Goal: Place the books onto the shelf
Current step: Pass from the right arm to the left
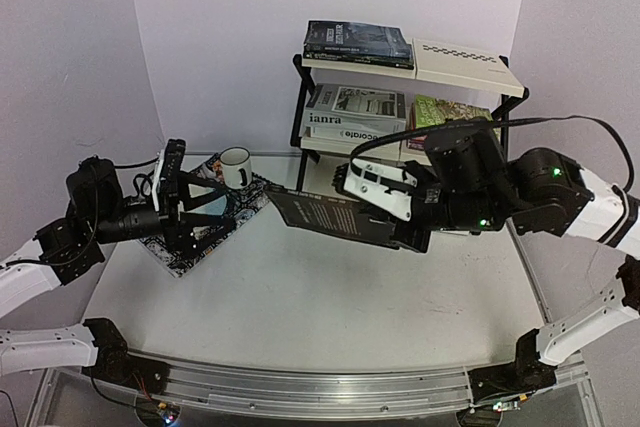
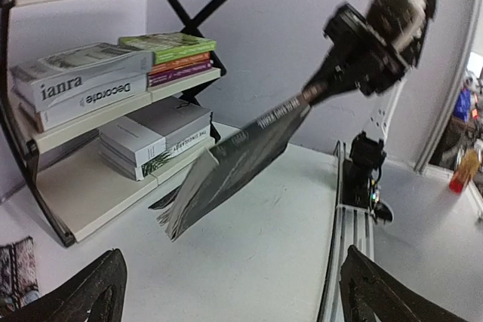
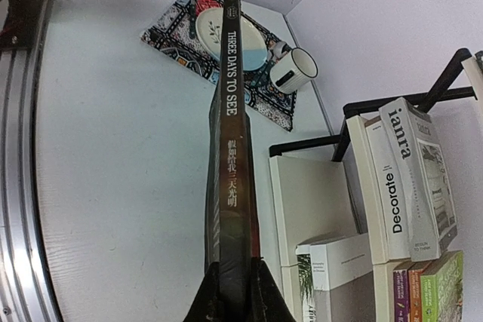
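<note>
In the top view the right tool [image 1: 408, 230] is pressed together on one end of a dark book [image 1: 335, 217], pinching it and holding it in the air at the centre of the frame, above the bench [image 1: 300, 317] and just in front of the shelf [image 1: 470, 67], which stands in the upper right. The book is not on any tier. The right wrist view looks along its spine [image 3: 230, 133], lettered "THREE DAYS TO SEE", with the tool's fingers [image 3: 260, 295] clamped on either side at the bottom edge. In the left wrist view the book [image 2: 241, 160] slopes down from upper right toward the centre, its free lower end fanning slightly. The left tool [image 1: 180, 197], at the left of the top view, is spread wide and holds nothing; its two fingertips [image 2: 90, 292] sit in the bottom corners of its own view, well short of the book. Other books lie stacked flat on the shelf: dark ones [image 1: 358, 42] on the top tier, "ianra" [image 1: 355, 112] and "Decorate" [image 3: 389, 194] on the middle tier with a green one [image 1: 450, 112] to their right, and pale ones [image 2: 155, 137] on the bottom tier. A patterned mat [image 1: 240, 209] lies left of the shelf, with a plate [image 3: 215, 32] on it and a white mug [image 1: 235, 167] at its far edge.
</note>
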Robot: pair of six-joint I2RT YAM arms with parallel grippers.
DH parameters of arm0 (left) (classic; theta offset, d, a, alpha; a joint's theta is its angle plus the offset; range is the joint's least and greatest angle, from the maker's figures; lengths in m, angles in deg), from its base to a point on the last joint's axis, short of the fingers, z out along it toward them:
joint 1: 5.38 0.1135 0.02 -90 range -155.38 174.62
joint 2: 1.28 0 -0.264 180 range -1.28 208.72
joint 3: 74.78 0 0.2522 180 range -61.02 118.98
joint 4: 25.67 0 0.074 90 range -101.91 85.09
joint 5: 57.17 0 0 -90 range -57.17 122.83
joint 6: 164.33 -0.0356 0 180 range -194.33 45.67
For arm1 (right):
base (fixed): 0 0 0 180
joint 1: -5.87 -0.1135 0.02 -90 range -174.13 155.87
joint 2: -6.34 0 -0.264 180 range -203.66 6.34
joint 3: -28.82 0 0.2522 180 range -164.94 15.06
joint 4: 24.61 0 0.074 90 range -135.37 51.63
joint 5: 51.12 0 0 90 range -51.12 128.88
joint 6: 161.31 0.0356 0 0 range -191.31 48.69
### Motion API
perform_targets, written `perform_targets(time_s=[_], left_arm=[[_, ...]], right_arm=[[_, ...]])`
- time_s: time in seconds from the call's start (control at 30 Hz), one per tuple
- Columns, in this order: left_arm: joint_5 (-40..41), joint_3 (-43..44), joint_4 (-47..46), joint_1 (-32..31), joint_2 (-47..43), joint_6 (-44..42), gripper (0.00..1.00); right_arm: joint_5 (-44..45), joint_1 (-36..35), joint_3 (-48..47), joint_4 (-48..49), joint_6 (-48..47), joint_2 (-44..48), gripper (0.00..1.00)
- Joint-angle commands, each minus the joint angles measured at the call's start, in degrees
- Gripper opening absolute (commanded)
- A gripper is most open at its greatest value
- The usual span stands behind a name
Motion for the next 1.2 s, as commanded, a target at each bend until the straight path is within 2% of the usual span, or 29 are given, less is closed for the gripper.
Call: perform_targets(time_s=[0.0,0.13,0.27,0.4,0.53,0.67,0.8,1.0,1.1,1.17], left_arm=[[-7.9,-0.5,-5.1,0.1,0.3,-20.5,1.0],[-10.5,1.1,-5.4,0.1,3.7,-24.6,1.0],[-9.7,3.2,-5.4,0.1,6.8,-26.5,1.0],[-15.3,4.9,-5.4,0.1,8.4,-27.1,0.99],[-19.2,5.1,-5.4,0.1,9.4,-27.8,0.92],[-25.5,4.4,-5.3,0.1,9.9,-30.4,0.79],[-27.2,4.4,-5.4,0.1,10.6,-30.8,0.7],[-26.4,4.9,-5.3,0.1,12.1,-30.4,0.7],[-23.9,4.9,-5.4,0.1,12.7,-30.5,0.49],[-21.3,5.0,-5.4,0.1,12.9,-31.0,0.22]], right_arm=[[-8.4,0.0,-5.5,-1.0,4.1,2.1,0.0],[-12.5,0.0,-6.9,-1.1,5.0,2.3,0.0],[-16.1,0.0,-7.8,-1.2,5.0,2.4,0.0],[-16.6,0.0,-7.9,-1.2,4.5,2.1,0.0],[-18.5,0.0,-8.1,-1.0,4.3,1.6,0.0],[-19.4,0.0,-8.3,-0.1,4.5,1.0,0.0],[-20.2,0.0,-8.3,0.7,4.9,0.5,0.0],[-20.9,0.0,-8.0,2.3,5.7,-0.4,0.0],[-20.9,0.0,-7.6,3.0,5.9,-0.5,0.0],[-20.9,0.0,-7.2,3.5,5.9,-0.5,0.0]])
